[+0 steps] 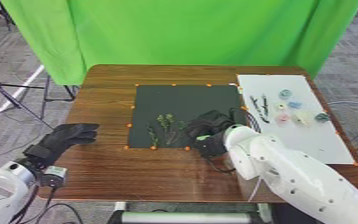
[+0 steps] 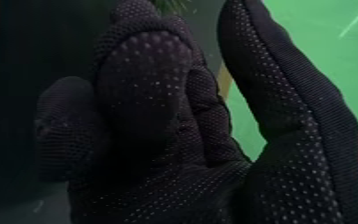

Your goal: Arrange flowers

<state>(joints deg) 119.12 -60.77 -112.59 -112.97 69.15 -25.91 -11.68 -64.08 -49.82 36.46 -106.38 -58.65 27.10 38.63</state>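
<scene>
Black glove, right hand [image 1: 209, 124]: released, fingers loosely bent, thumb apart, no grip seen. Just to its left, green sprigs [image 1: 166, 120] lie on the dark mat [image 1: 190, 95], long axis pointing roughly away from the robot. Left hand [image 1: 73, 134], relaxed, is farther off. Likely need: shift left, close across the stems.
</scene>
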